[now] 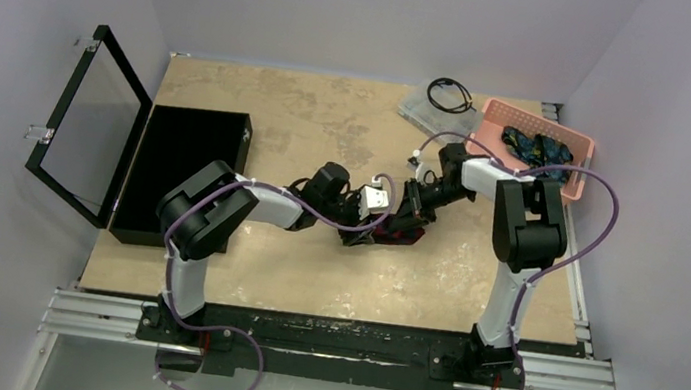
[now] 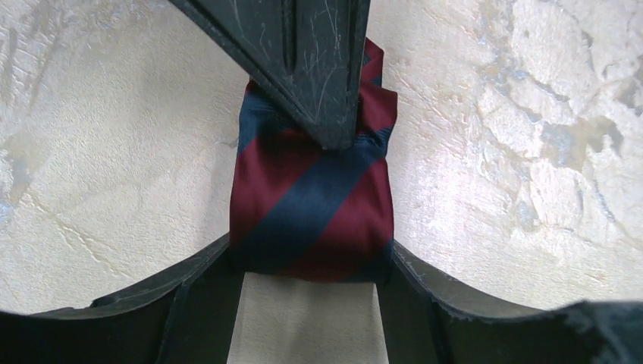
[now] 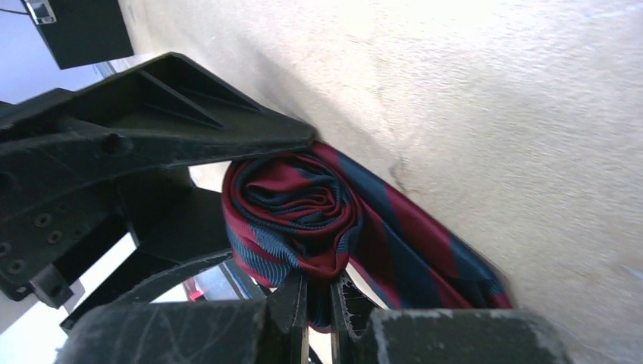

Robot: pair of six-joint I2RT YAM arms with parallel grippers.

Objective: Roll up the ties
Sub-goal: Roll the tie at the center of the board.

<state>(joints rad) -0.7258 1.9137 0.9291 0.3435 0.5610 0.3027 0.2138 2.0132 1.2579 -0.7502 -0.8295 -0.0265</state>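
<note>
The maroon tie with navy diagonal stripes (image 2: 311,205) is wound into a tight roll at the table's middle (image 1: 392,235). My left gripper (image 2: 311,262) is open around it, one finger on each side of the roll. My right gripper (image 3: 318,299) reaches in from the far side and is shut on the roll's edge, pinching its layers; the spiral end (image 3: 292,216) faces that camera. A loose tail of the tie (image 3: 425,243) lies on the table beside the roll. In the top view both grippers, left (image 1: 373,227) and right (image 1: 405,225), meet there. Dark blue and teal ties (image 1: 535,144) lie in a pink basket.
The pink basket (image 1: 575,185) stands at the back right. An open black box (image 1: 178,173) with its lid up (image 1: 94,122) stands at the left. A clear tray (image 1: 428,113) with a black coiled cable (image 1: 449,93) lies at the back.
</note>
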